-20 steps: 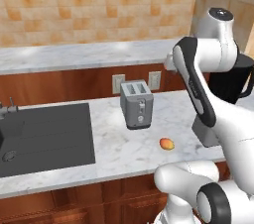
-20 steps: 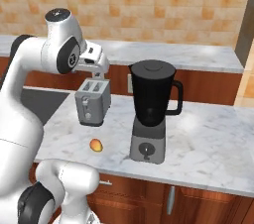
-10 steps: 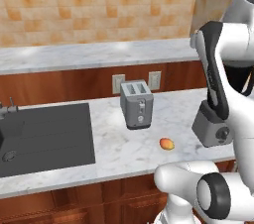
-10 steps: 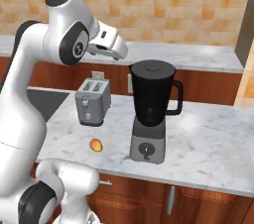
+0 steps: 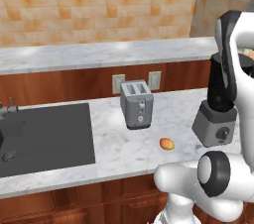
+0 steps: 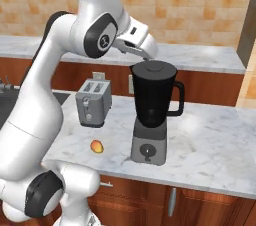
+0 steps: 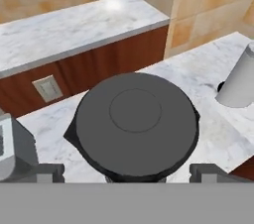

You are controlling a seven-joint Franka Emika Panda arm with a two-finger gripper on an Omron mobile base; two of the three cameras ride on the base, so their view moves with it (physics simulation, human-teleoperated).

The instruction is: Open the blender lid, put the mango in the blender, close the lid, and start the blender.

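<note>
The blender (image 6: 151, 112) stands on the marble counter, a dark jar on a grey base with a round dial. The blender lid (image 6: 153, 67) sits flat on top of the jar. My gripper (image 6: 150, 56) hovers just above and in front of the lid. In the hand view the blender lid (image 7: 136, 124) lies right below, with my fingertips (image 7: 47, 171) wide apart to either side; the gripper (image 7: 128, 171) is open and holds nothing. The mango (image 6: 97, 146) lies on the counter left of the blender base, also the mango (image 5: 166, 143). My arm partly hides the blender (image 5: 217, 126).
A grey two-slot toaster (image 6: 93, 102) stands left of the blender, behind the mango. A dark sink (image 5: 44, 136) takes up the counter's left end. A pale cylinder (image 7: 238, 84) stands on the counter beyond the blender. Wall outlets (image 5: 118, 83) sit on the wooden back panel.
The arm has swung right, from above the toaster to over the blender lid. The gripper has stayed open. Blender, mango and toaster have not moved.
</note>
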